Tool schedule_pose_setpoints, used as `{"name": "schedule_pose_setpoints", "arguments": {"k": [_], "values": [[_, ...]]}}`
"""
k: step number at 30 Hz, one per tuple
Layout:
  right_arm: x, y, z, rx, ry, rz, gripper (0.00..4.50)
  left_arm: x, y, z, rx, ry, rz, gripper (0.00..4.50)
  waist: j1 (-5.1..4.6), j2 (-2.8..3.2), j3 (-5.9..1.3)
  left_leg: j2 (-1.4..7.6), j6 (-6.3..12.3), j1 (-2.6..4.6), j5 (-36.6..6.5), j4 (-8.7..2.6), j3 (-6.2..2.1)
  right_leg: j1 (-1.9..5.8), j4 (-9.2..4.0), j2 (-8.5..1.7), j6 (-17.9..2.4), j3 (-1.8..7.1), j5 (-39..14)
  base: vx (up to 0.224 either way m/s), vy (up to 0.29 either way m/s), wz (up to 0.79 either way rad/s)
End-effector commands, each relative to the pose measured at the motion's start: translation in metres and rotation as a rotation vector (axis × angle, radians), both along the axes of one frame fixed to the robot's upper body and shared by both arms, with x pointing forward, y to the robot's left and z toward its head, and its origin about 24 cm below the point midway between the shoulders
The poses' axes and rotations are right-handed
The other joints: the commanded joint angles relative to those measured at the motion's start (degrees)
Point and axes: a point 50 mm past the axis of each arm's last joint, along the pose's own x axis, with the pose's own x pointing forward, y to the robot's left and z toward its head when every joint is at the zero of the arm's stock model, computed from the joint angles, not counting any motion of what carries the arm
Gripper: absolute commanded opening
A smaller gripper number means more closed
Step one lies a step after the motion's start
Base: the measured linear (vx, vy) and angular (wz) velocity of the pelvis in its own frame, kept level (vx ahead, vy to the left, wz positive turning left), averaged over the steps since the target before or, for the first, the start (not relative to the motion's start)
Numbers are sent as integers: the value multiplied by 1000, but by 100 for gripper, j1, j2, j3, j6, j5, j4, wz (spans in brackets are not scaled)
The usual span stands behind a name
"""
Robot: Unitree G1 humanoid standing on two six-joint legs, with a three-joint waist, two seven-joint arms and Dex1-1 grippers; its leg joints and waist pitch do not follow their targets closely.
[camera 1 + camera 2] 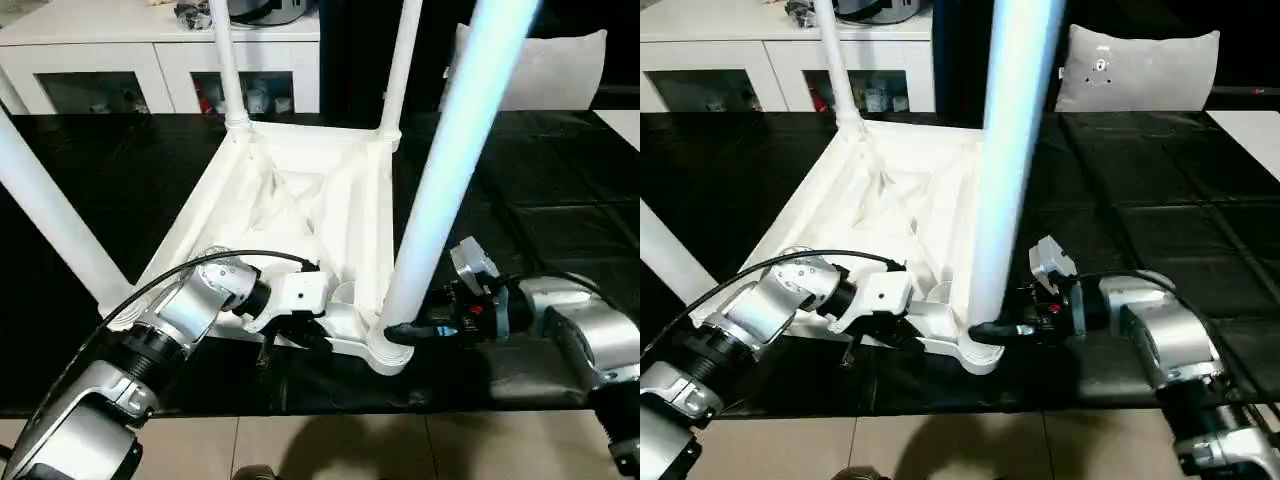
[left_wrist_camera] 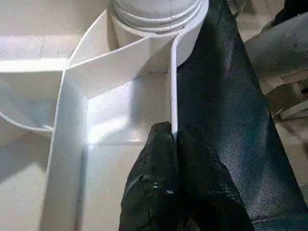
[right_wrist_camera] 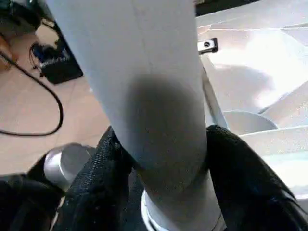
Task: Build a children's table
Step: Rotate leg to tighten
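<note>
The children's table lies upside down on the black cover, its ribbed white underside (image 1: 290, 200) facing up. White legs stand in its corner sockets: two at the far corners (image 1: 225, 60), one at the near left (image 1: 50, 215) and one at the near right (image 1: 450, 170). My left gripper (image 2: 172, 132) is shut on the thin front rim (image 2: 173, 86) of the top, beside the near-right socket (image 1: 385, 355). My right gripper (image 3: 163, 159) reaches in from the right. Its fingers (image 3: 236, 159) press on both sides of the near-right leg, just above the socket.
The black-covered work table (image 1: 540, 220) ends just in front of my arms, with tiled floor (image 1: 330, 445) below. A white cabinet with glass doors (image 1: 150, 70) stands behind the table. A grey cushion (image 1: 1135, 65) leans at the back right.
</note>
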Motion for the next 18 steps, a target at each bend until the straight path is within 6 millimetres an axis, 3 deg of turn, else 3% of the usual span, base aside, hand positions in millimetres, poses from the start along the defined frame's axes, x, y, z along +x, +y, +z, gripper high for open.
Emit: {"name": "schedule_pose_setpoints", "arguments": {"k": [1,4,5,6,7,8,9,10,11,12,13,14,15,16,17,18], "values": [[9,9,0,6,-12,-123,205,-2,-13,1,-43,20,38,0,-44,-121,-430,270,404,-18,-337,-363,-56,400,-426,-462,295,380,-2419,0,0,0],[21,14,-6,-31,-38,-284,198,2,-17,1,-70,23,134,0,-121,-116,-388,213,264,8,-550,-359,-49,381,-537,-449,438,302,-2848,0,0,0],[33,16,-10,-59,-37,-439,197,6,-22,0,-94,25,212,0,-245,-137,-371,171,219,-5,-730,-339,-42,396,-616,-412,665,214,-3120,0,0,0],[40,17,-11,-69,-19,-530,196,9,-26,0,-104,26,258,0,-369,-123,-354,194,192,8,-929,-329,-67,402,-697,-379,791,124,-3266,0,0,0],[46,17,-14,-91,-11,-630,196,12,-29,0,-115,26,312,0,-427,-91,-354,219,191,22,-1034,-322,-84,420,-736,-381,831,78,-3308,0,0,0],[51,17,-16,-105,-1,-698,196,14,-32,-1,-121,24,354,0,-568,-23,-352,363,191,-7,-1319,-361,-163,512,-735,-398,849,19,-3243,0,0,0],[53,18,-17,-116,3,-745,195,16,-35,-1,-130,22,400,0,-669,73,-352,720,244,-70,-1875,-559,-324,637,-410,-430,700,159,-2759,0,0,0],[56,19,-18,-122,0,-780,195,18,-36,-1,-134,21,420,0,-669,73,-352,720,244,-70,-1875,-559,-324,637,-410,-430,700,159,-2759,0,0,0],[58,20,-18,-127,-4,-814,195,20,-39,-1,-145,18,462,0,-755,3,-296,949,83,63,-2578,-801,-410,520,102,-515,213,623,-1572,0,0,0],[63,21,-21,-123,18,-910,195,24,-47,0,-172,9,542,0,-737,-211,-231,224,-89,251,-2430,-370,-88,239,-574,-485,428,497,-3333,0,0,0],[63,21,-21,-122,19,-914,195,24,-48,0,-173,9,545,0,-727,-295,-206,-171,-11,436,-1865,-7,117,-9,-839,-471,725,264,-4457,0,0,0],[67,23,-21,-92,25,-974,195,26,-56,2,-202,8,603,0,-675,-318,-250,-211,303,156,-1217,-13,122,302,-790,-603,997,259,-4918,0,0,0],[67,23,-21,-91,24,-973,195,26,-56,2,-203,8,604,0,-664,-188,-309,-85,347,55,-1055,-99,46,377,-867,-485,1329,33,-4594,0,0,0],[67,26,-20,-64,0,-961,195,26,-62,4,-222,8,621,0,-664,-188,-309,-85,347,55,-1055,-99,46,377,-867,-485,1329,33,-4594,0,0,0],[68,29,-18,-47,-28,-947,229,26,-66,5,-233,6,626,0,-689,-6,-404,317,387,28,-1109,-292,-140,511,-760,-424,1077,30,-3212,0,0,0],[67,31,-16,-3,-30,-939,249,25,-67,5,-229,-2,605,0,-704,50,-425,671,480,-19,-1277,-448,-315,572,-451,-457,693,182,-2230,0,0,0]]}}
